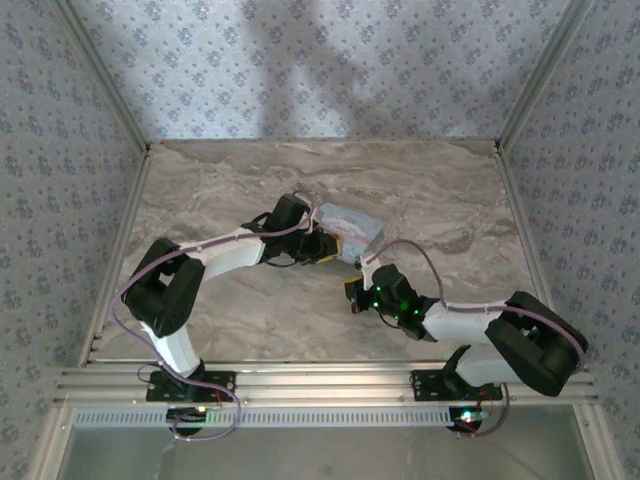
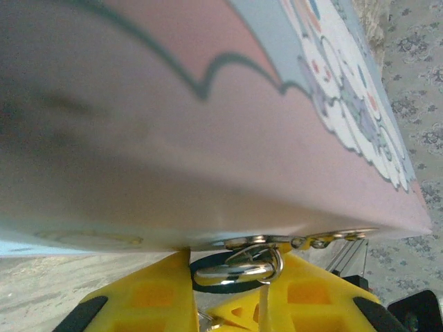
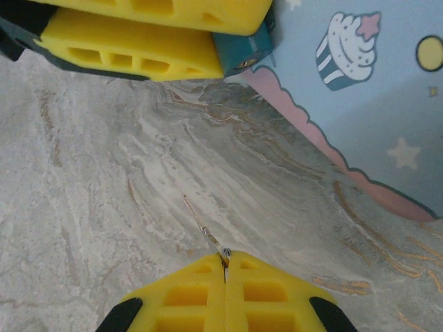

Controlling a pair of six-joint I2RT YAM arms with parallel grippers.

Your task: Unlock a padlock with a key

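The marble table (image 1: 250, 315) is the biggest thing. In the middle of the top view a blue and pink box (image 1: 350, 222) with a cupcake picture sits on it.

The left gripper (image 1: 322, 248) is right next to the box. Its 2 yellow fingers are close together and squeeze the dark green padlock (image 3: 242, 47), which shows at the top middle of the right wrist view. In the left wrist view, the silver loop (image 2: 239, 266) of the lock hooks through the metal latch (image 2: 304, 242) on the box edge, bottom middle.

The right gripper (image 3: 225, 266) sits at the bottom middle of its own view. Its 2 fingers are pinched tight on the thin key (image 3: 203, 227), which sticks out over bare table toward the upper left.

I think the step now is bringing the key to the lock. The key is not in yet, and the 2 are apart. Next, the key tip has to go up to the end of the lock, line up with the slot, slide in, then turn. The lock must be held steady.
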